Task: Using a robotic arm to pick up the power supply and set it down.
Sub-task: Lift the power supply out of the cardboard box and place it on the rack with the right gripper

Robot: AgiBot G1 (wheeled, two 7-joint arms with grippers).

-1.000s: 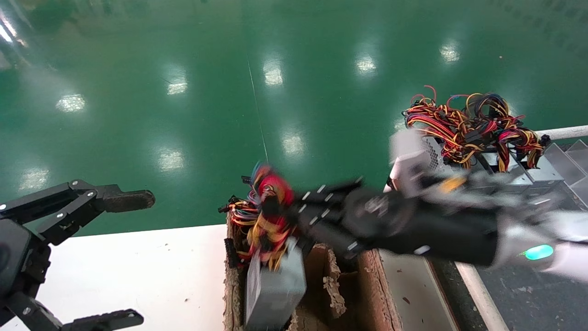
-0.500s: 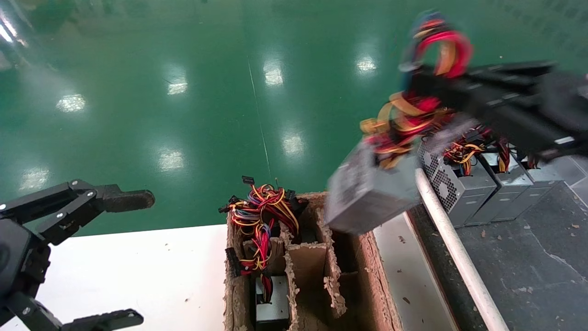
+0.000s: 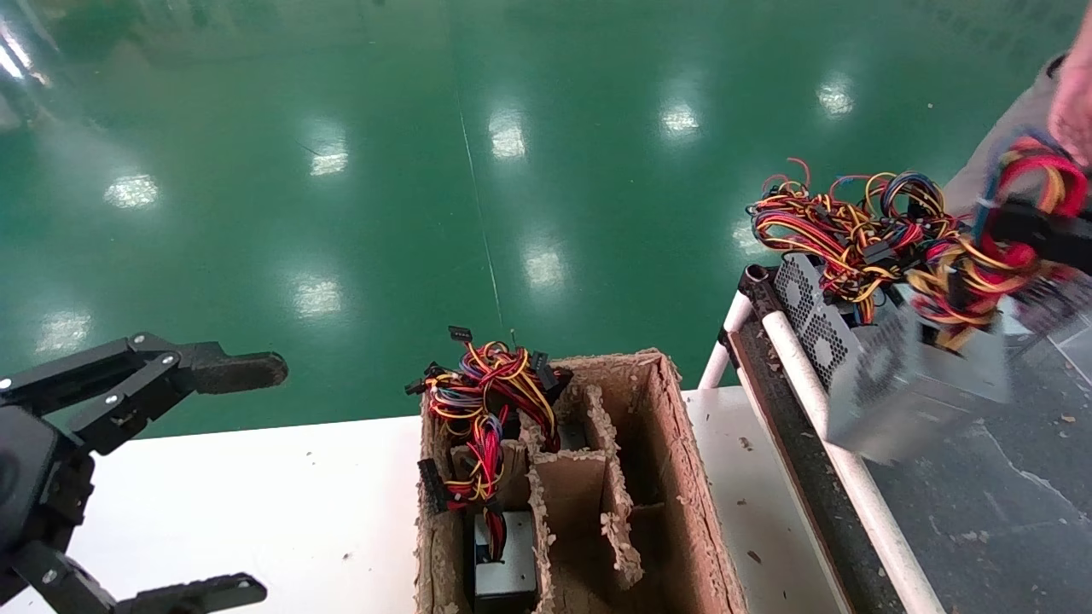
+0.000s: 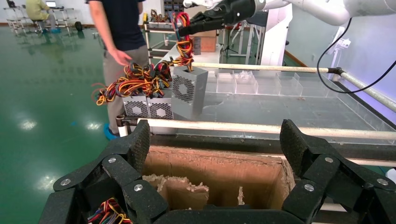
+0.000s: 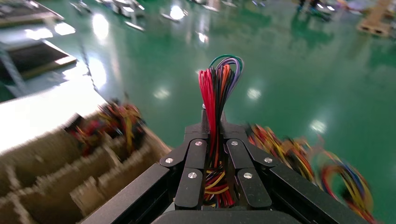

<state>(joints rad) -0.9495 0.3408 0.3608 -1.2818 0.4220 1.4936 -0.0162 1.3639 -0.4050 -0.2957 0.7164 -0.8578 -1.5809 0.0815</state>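
Right pincer (image 5: 215,184) pinching the wire bundle (image 5: 217,100) of the power supply (image 3: 917,379); the box hangs tilted from its wires, clear of the box (image 3: 589,477) of pulp cardboard, above the dark conveyor (image 3: 981,512) beyond the right edge of the white surface (image 3: 256,503); head view shows only the tip of this pincer at its right border, the wires looping above it; right wrist view alone shows both fingers (image 5: 191,175) pressed against the red and black strands; left wrist view alone shows the silver-white arm (image 4: 327,8) reaching in from above and the vent face of the hanging unit (image 4: 189,91), just beside a row of stored units (image 4: 147,107) with tangled cables; a person (image 4: 119,37) stands behind that row. Left pincer (image 3: 213,477) parked over the surface's left edge, fingers spread, holding nothing; one further unit (image 3: 503,571) sits in the box's left compartment, its cables (image 3: 482,401) spilling over the far rim.
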